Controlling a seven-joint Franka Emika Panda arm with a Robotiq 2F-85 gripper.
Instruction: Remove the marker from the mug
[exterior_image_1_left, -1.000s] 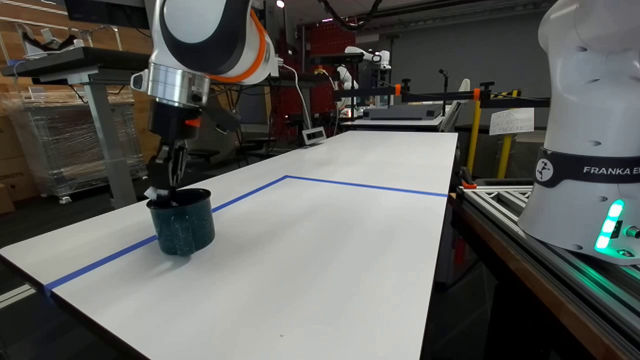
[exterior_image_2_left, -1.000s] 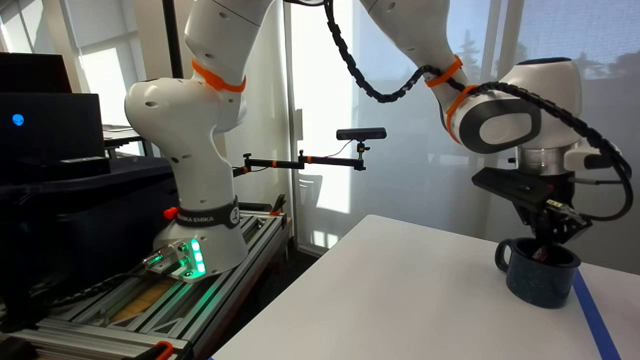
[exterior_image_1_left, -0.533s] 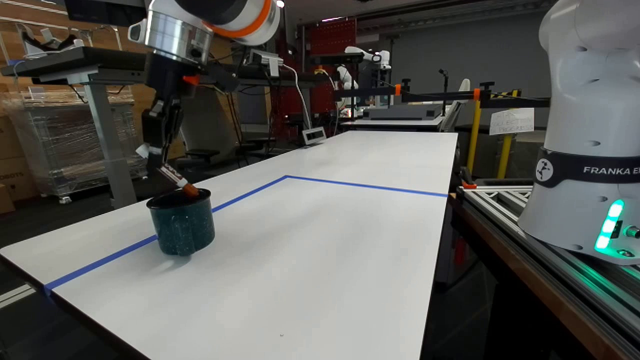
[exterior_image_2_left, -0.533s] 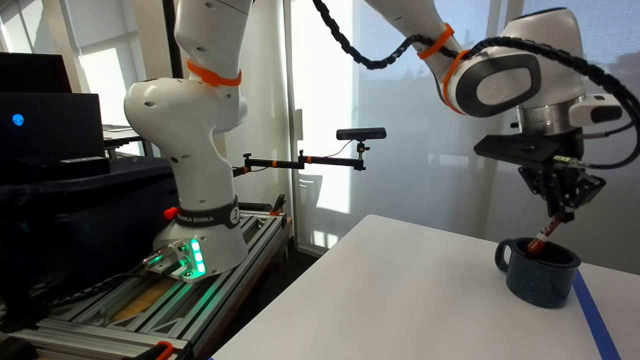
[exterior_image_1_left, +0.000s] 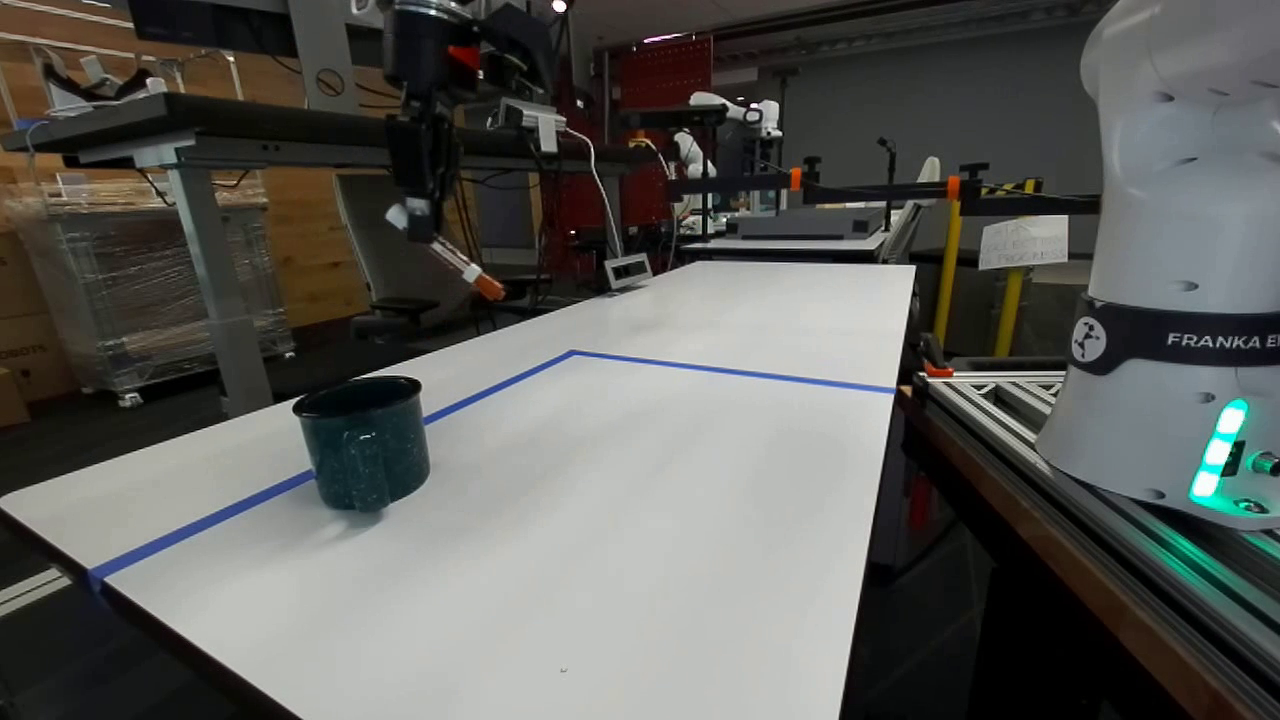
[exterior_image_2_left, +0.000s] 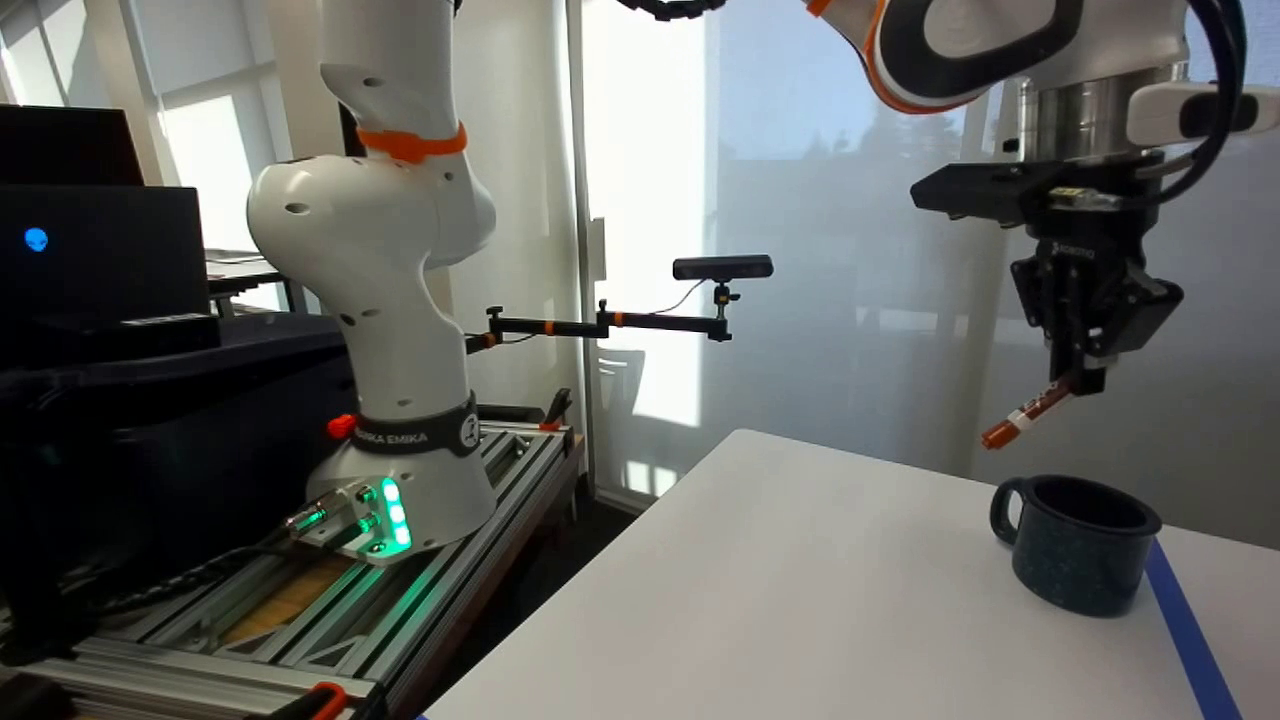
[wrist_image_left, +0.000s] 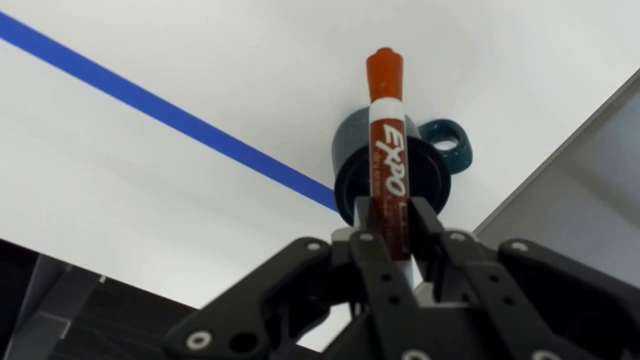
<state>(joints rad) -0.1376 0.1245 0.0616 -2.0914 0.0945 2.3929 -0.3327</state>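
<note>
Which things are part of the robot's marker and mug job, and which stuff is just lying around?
Part of the job:
Green mug, standing upright
Orange-ended marker, out of the mug
Gripper, closed on the marker

Just around:
Blue tape
Paper sign
Grey chair
Black computer

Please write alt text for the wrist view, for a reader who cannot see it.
A black two-fingered gripper holds a dark red, cylindrical, orange-ended EXPO marker clear of a round, dark teal mug partly hidden behind it. The mug stands on a white tabletop, and blue tape runs diagonally towards it from the picture's left edge.
</note>
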